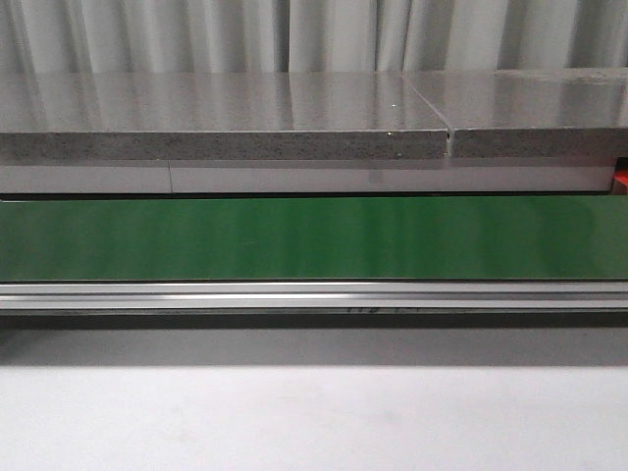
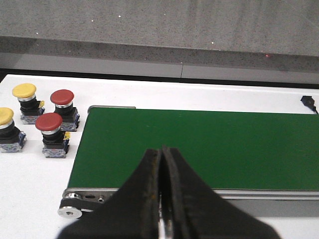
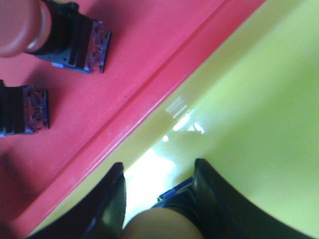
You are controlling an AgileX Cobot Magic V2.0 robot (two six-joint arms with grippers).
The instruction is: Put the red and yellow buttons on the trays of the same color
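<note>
Black fingers [image 3: 113, 199] of the right gripper [image 3: 158, 199] are standing spread on either side of a yellow-capped push button with a dark body [image 3: 167, 219], flanking it over the glossy yellow plastic tray [image 3: 259, 109]; whether the pads are pressing on it cannot be told from this close view. Just beside that tray, the red plastic tray [image 3: 144, 55] is lying edge to edge with it, and two red-capped buttons with dark bodies and blue-purple bases [image 3: 65, 40] are sitting on its floor.

Over on the other side, the left gripper [image 2: 162, 199] is hanging with its two dark fingers pressed together, grasping nothing, above the near edge of the green conveyor belt [image 2: 199, 149]. Beside the belt's end, on the white table [image 2: 30, 184], four buttons are waiting upright in a cluster: two yellow-capped ones [image 2: 25, 102] and two red-capped ones [image 2: 62, 107].

From the front, the green belt, its aluminium rail [image 1: 314, 294] and a grey stone-like slab [image 1: 226, 113] behind it are showing.
</note>
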